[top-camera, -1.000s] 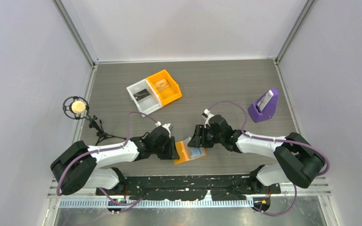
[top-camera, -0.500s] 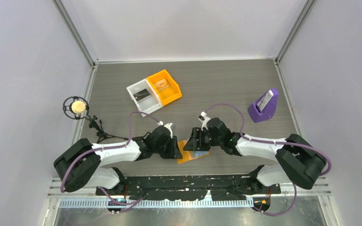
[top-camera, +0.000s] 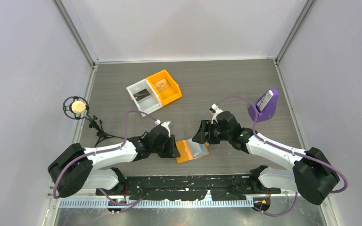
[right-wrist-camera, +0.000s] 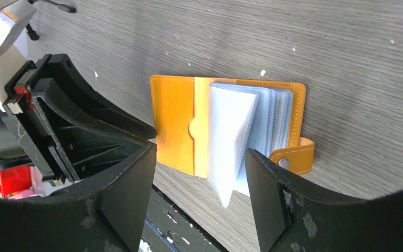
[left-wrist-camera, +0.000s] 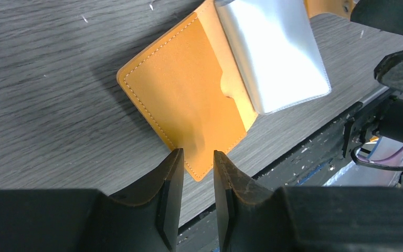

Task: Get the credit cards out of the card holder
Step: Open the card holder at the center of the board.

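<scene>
The orange card holder point(top-camera: 186, 153) lies open and flat near the table's front edge, with a stack of clear plastic sleeves point(top-camera: 201, 149) on its right half. In the left wrist view its bare orange flap point(left-wrist-camera: 189, 100) lies just beyond my left gripper point(left-wrist-camera: 197, 155), whose fingers stand a narrow gap apart over the flap's near corner, gripping nothing. In the right wrist view the holder point(right-wrist-camera: 173, 121) and its fanned sleeves point(right-wrist-camera: 231, 131) lie below my right gripper point(right-wrist-camera: 200, 152), which is wide open and empty. No loose card shows.
A white bin point(top-camera: 137, 88) and an orange bin point(top-camera: 175, 92) stand side by side at the back left. A purple wedge stand point(top-camera: 264, 110) holds a flat item at the right. A microphone on a tripod point(top-camera: 78, 107) stands at the left edge. The black rail point(top-camera: 193, 181) runs along the front.
My right gripper has moved back and to the right, off the holder, uncovering the sleeves. My left gripper has stayed at the holder's left flap.
</scene>
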Motion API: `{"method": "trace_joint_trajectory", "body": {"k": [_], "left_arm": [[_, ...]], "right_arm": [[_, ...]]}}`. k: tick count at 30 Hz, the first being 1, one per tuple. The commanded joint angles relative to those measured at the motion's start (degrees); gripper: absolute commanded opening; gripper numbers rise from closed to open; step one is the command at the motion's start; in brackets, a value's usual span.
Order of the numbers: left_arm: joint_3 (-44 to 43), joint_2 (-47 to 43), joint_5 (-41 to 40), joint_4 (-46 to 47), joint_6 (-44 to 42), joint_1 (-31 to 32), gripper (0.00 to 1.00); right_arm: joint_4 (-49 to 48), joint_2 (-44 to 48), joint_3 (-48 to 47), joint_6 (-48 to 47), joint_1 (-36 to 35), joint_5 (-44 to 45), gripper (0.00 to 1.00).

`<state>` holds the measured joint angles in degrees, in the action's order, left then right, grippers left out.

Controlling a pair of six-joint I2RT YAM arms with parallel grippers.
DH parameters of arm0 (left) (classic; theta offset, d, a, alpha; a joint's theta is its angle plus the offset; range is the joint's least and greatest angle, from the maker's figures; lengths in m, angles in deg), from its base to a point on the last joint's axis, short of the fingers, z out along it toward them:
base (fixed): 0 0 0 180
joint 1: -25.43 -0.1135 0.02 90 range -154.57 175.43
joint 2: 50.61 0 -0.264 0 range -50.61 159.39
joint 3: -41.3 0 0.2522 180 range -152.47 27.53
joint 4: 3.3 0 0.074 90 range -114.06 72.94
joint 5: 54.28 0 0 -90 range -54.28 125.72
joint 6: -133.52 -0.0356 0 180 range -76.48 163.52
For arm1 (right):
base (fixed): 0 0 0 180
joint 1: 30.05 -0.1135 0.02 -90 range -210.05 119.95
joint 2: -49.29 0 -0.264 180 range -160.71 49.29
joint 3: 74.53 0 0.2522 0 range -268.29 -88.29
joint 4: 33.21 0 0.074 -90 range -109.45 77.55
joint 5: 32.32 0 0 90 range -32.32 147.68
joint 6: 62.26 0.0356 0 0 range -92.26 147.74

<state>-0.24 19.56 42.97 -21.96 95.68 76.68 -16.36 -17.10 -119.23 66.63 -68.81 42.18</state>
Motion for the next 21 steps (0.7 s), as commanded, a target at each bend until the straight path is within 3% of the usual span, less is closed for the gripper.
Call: {"method": "trace_joint_trajectory", "body": {"k": [1,12,21], "left_arm": [[-2.11,3.22,0.03,0.56,-0.71,-0.09,0.29],[0.13,4.81,-0.35,2.88,-0.11,-0.05,0.29],[0.66,5.61,0.77,4.56,0.15,-0.08,0.29]], "right_arm": [[-1.25,-1.94,0.7,-0.91,0.09,0.09,0.7],[-7.13,-9.69,1.62,-0.27,0.05,-2.22,0.67],[-10.55,-8.79,2.24,1.53,0.03,-6.01,0.57]]}}
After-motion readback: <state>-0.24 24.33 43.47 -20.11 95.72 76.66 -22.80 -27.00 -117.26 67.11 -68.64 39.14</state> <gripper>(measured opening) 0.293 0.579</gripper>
